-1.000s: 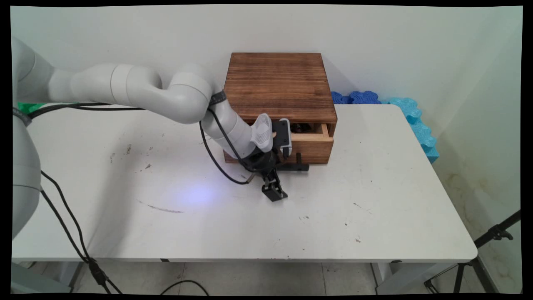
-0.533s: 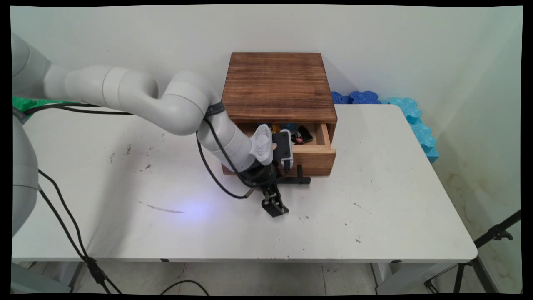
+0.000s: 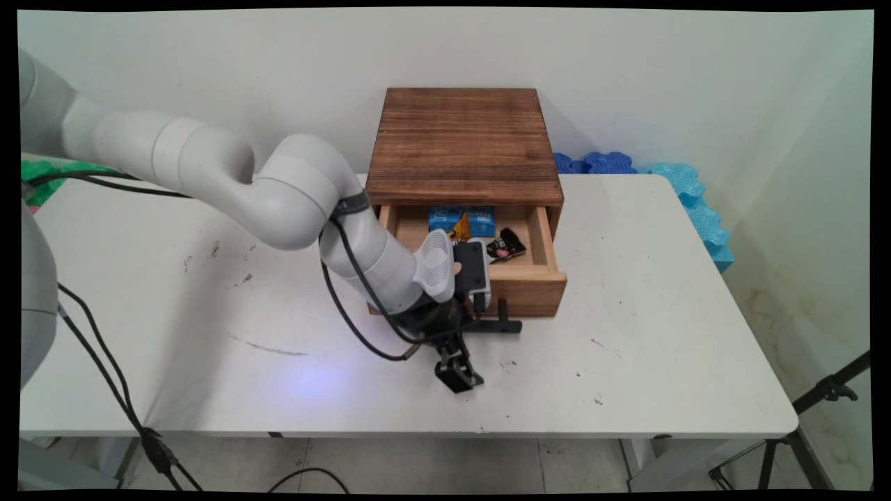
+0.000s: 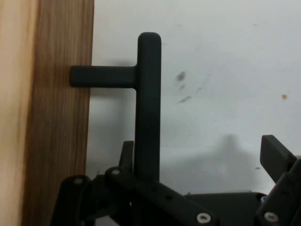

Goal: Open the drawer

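Observation:
A dark wooden box (image 3: 463, 142) stands at the back of the white table (image 3: 661, 306), and its light wooden drawer (image 3: 532, 285) is pulled far out. The drawer's black T-bar handle (image 3: 502, 325) (image 4: 148, 108) sticks out of the drawer front (image 4: 56, 117). My gripper (image 3: 468, 348) (image 4: 200, 150) is open and low at the handle. The bar lies between the fingers, against the one nearest the drawer front (image 4: 127, 153); the other finger (image 4: 275, 153) stands well clear of it. Inside the drawer lie a blue packet (image 3: 461, 218), a small yellow-orange piece (image 3: 459, 228) and a black item (image 3: 506, 245).
Blue foam pieces (image 3: 689, 191) lie along the wall at the table's back right. A green thing (image 3: 31, 174) shows at the far left behind the arm. Black cables (image 3: 104, 362) hang from the arm over the table's left side. A tripod leg (image 3: 828, 390) stands at the lower right.
The drawer has slid out toward the table's near side, with my gripper moving the same way at its handle. The blue packet and the black item inside have come into sight.

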You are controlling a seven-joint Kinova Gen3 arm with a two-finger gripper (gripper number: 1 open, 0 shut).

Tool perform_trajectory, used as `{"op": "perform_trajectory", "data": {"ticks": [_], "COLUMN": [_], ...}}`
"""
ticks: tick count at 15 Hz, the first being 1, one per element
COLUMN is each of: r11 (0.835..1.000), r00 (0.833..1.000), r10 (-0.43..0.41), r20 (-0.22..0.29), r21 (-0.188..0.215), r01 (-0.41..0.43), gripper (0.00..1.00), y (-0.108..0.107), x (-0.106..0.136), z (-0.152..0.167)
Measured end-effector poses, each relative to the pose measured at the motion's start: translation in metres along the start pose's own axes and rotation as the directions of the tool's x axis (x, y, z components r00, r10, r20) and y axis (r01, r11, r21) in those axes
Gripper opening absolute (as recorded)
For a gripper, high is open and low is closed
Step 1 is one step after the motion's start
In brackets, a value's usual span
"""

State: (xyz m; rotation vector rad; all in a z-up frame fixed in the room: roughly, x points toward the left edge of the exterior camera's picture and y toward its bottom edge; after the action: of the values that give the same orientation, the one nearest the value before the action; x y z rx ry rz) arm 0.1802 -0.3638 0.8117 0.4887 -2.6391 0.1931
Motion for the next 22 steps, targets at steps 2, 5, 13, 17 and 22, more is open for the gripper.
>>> {"op": "perform_trajectory", "data": {"ticks": [2, 5, 13, 17, 22], "r11": [1.000, 1.000, 0.999, 0.998, 0.997], "r00": [1.000, 1.000, 1.000, 1.000, 1.000], "r10": [-0.003, -0.008, -0.010, -0.008, -0.004], "r20": [-0.001, -0.002, -0.005, -0.007, -0.009], "r21": [-0.007, -0.021, -0.049, -0.061, -0.074], "r01": [0.003, 0.008, 0.010, 0.008, 0.004], "gripper": [1.00, 1.00, 1.00, 1.00, 1.00], "y": [0.008, 0.022, 0.053, 0.067, 0.082], "x": [0.000, -0.001, -0.004, -0.006, -0.008], "z": [-0.002, -0.005, -0.013, -0.017, -0.021]}}
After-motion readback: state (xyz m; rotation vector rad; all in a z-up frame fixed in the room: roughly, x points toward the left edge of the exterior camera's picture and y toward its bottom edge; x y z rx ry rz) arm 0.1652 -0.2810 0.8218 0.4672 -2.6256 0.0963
